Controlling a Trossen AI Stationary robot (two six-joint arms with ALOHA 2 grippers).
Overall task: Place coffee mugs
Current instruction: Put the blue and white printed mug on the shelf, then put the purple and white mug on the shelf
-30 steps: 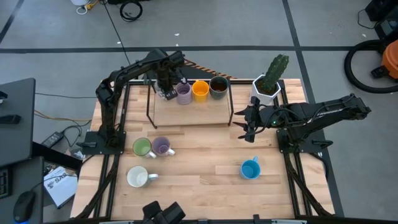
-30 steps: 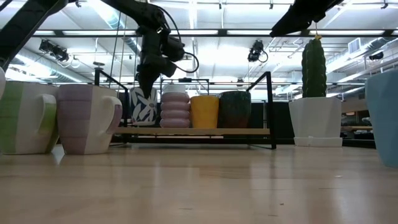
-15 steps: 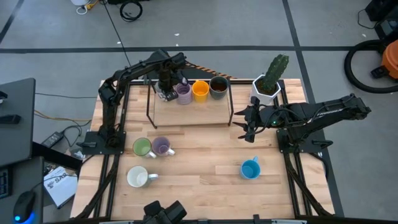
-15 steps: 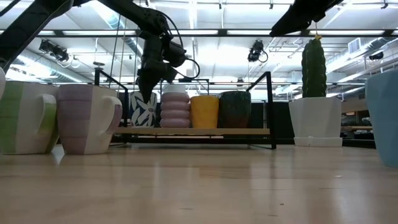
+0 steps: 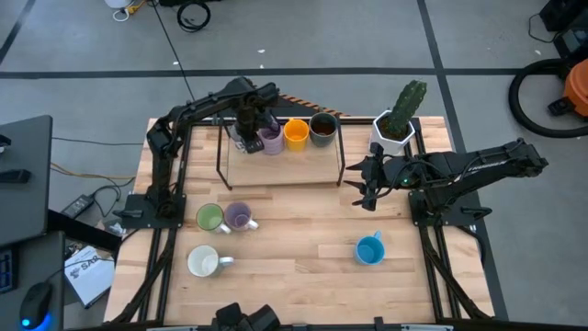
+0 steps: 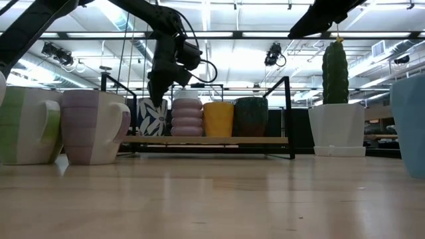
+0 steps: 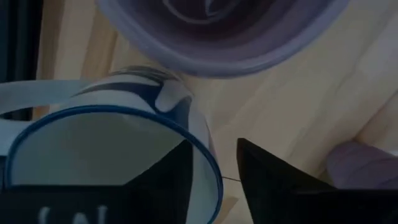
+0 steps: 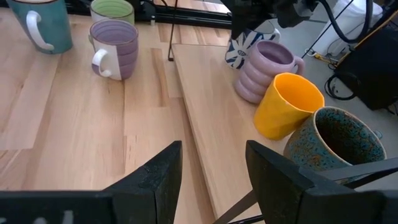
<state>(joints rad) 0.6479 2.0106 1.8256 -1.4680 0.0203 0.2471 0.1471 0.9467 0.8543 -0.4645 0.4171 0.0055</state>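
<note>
Pale wooden tabletop (image 5: 303, 239) under a black-framed shelf (image 5: 280, 165); left gripper (image 7: 214, 171) straddling the rim of the white blue-leaf mug (image 7: 106, 146), fingers apart, beside ribbed purple mug (image 5: 271, 139), orange mug (image 5: 295, 133), dark speckled mug (image 5: 322, 129); right gripper (image 8: 211, 168) parted, hovering near shelf

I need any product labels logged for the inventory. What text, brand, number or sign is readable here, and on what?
None can be read.
Mugs on the rack, like the white-and-blue mug: patterns only, no words.
Paper beside the table: dark print, too small to read.
Left wrist view's lower edge: pale marks, too blurred.
</note>
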